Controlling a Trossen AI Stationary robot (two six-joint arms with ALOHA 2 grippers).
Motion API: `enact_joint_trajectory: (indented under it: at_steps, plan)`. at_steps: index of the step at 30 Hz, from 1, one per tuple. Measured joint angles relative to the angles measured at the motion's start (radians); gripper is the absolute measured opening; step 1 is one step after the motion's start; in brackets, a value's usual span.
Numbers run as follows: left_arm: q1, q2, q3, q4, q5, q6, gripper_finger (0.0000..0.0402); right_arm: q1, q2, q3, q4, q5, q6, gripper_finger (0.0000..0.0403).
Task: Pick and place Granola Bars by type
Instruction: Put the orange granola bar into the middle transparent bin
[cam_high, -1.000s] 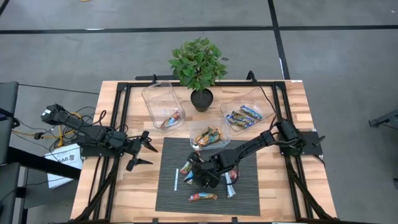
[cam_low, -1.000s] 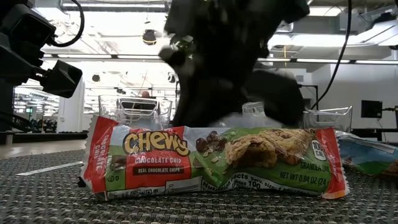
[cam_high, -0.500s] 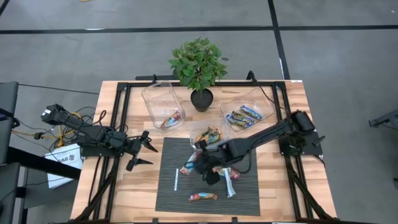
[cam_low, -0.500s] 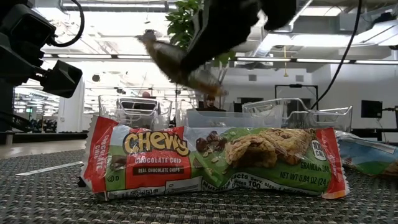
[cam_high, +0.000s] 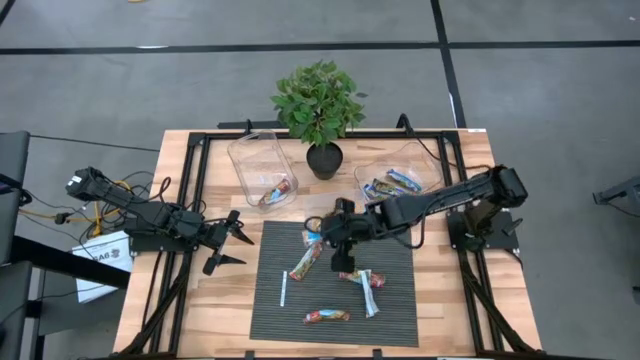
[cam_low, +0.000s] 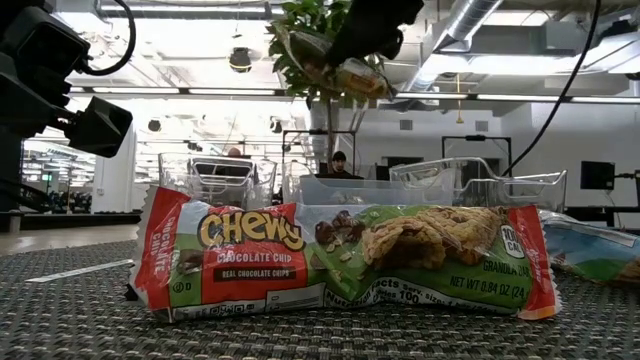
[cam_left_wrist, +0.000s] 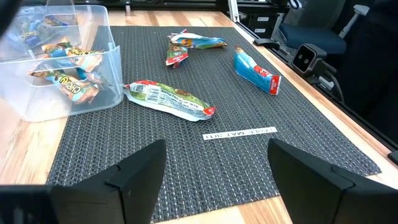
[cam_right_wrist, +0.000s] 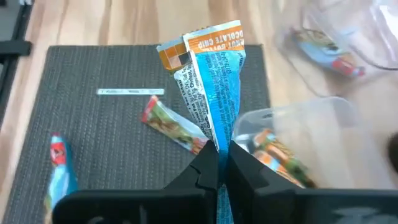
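My right gripper (cam_high: 338, 230) is above the far edge of the dark mat (cam_high: 395, 300), beside the middle clear bin (cam_high: 335, 212), shut on a blue-and-orange granola bar (cam_right_wrist: 211, 93). The bar also shows high up in the low view (cam_low: 345, 72). My left gripper (cam_high: 225, 248) is open and empty at the mat's left edge. Four more bars lie flat on the mat: one green and red (cam_high: 305, 262), one blue (cam_high: 368, 290), one red, and one near the front (cam_high: 327, 316). The front one is the Chewy bar in the low view (cam_low: 340, 260). My right gripper pinches the bar (cam_right_wrist: 217, 142) near its middle between its two fingertips (cam_right_wrist: 205, 171). The bar sticks out on both sides of the fingers, slanting down. It is lifted clear of the mat, with its orange end (cam_right_wrist: 208, 43) farthest from the fingers.
A left bin (cam_high: 258, 165) holds one bar, the right bin (cam_high: 395, 180) holds blue bars, and the middle bin holds orange ones (cam_right_wrist: 280, 162). A potted plant (cam_high: 320, 110) stands at the far edge between the bins. A thin white stick (cam_high: 284, 290) lies on the mat.
My right gripper has risen from the middle of the mat with the blue-and-orange bar and gone toward the far edge, up to the middle bin. The bar is now lifted clear of the mat.
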Motion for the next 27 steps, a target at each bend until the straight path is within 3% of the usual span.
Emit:
enact_joint_trajectory:
  at_steps: [16,27]
  plan:
    - [0.0,0.0,0.0,0.0,0.0,0.0,0.0274,-0.124,-0.052,0.0,-0.121,0.001,-0.167,0.0004]
    - [0.0,0.0,0.0,0.0,0.0,0.0,0.0274,-0.169,-0.052,0.0,-0.164,-0.001,-0.543,0.0005]
